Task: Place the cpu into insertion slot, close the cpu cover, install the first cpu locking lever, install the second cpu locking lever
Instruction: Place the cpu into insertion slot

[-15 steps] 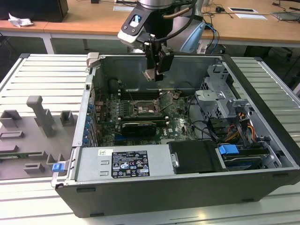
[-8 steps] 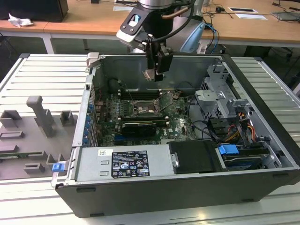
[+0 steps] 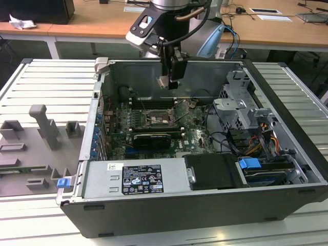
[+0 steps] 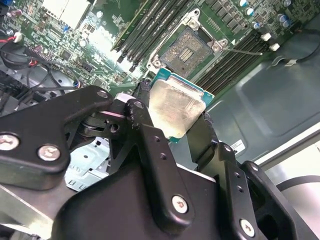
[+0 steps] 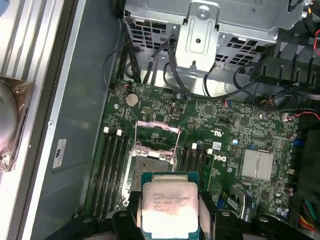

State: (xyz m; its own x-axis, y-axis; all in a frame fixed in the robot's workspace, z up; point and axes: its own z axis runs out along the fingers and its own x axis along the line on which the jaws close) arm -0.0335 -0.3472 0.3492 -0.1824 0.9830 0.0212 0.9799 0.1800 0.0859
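We're seeing the gripper (image 4: 174, 106) pinching the cpu (image 4: 172, 114) by two edges, hanging just above the insertion slot (image 5: 150, 169) inside the open pc case (image 3: 205, 211), w/ the cpu cover (image 5: 158, 132) tilting up

1. The cpu (image 4: 172, 115) pinched in the gripper (image 4: 175, 105) has a pale silver metal top. It's kinda dull and mottled, with a green board edge round it.
2. The fingers (image 4: 150, 145) are matt black, plastic or coated metal, can't tell. The screws (image 4: 180, 203) in them are shiny silver.
3. Below the gripper, the insertion slot (image 4: 188, 51) has a dark, grainy middle and a bright metal rim.
4. Just past the slot, the cpu cover (image 5: 157, 124) is thin shiny metal.
5. The circuit board (image 5: 225, 125) around it is glossy green.
6. Further out from the gripper, the drive cage (image 5: 200, 30) is bare grey sheet metal with holes punched in it.
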